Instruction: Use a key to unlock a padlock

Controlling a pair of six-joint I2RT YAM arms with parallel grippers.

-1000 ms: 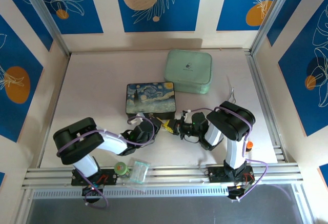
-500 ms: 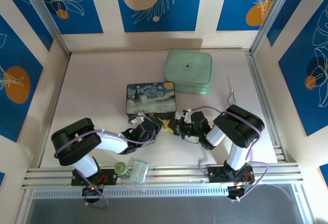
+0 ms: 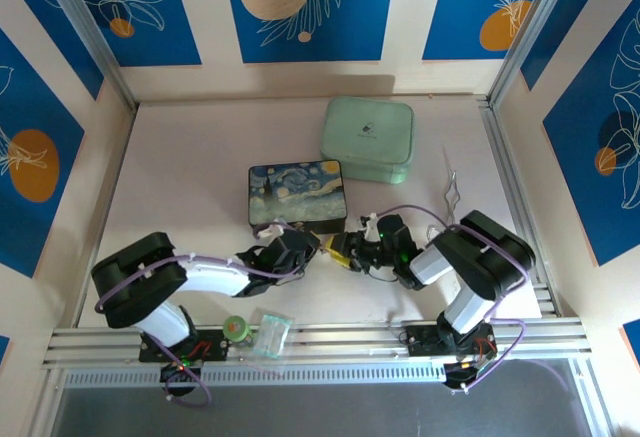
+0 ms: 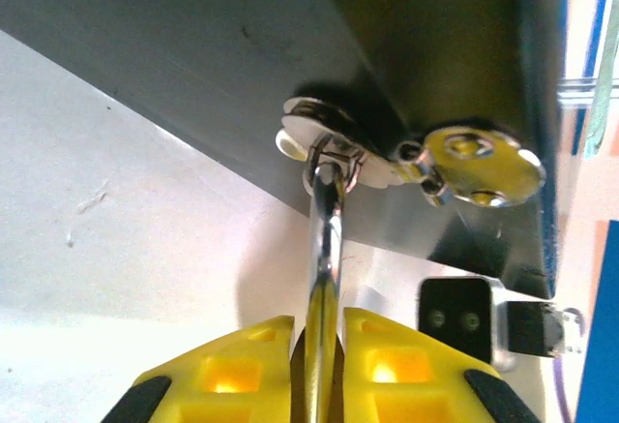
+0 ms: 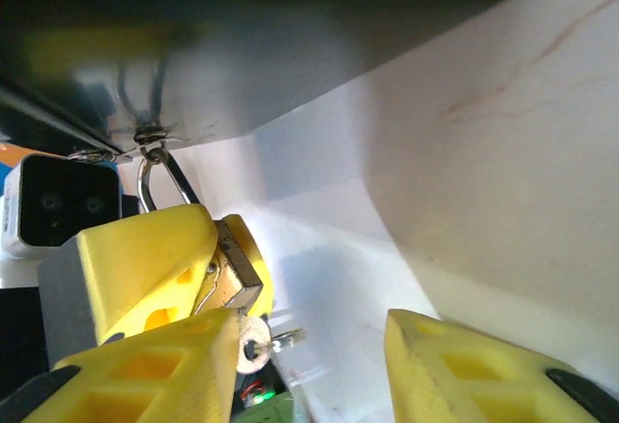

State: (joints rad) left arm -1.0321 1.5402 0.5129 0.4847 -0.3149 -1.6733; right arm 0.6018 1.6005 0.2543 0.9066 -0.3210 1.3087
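L grip (image 4: 320, 338): pinching padlock (image 5: 239, 270) by shackle (image 4: 325, 239); shackle thru latch (image 4: 324, 140) on box (image 3: 296, 190)
R grip (image 5: 309, 326): fingers spread; key (image 5: 259, 332) at padlock base, just beside one finger

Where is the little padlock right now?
At the left of the right wrist view, the padlock hangs from the painted box's latch, pinched by the left gripper.

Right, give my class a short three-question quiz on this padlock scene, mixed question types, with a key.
1. True or false: the left fingers are clamped on the shackle.
2. The padlock is hooked through: A) the green case's zip; B) the painted box's latch; C) nothing, it lies loose.
3. Are the right fingers open or shut?
Key: 1 true; 2 B; 3 open.
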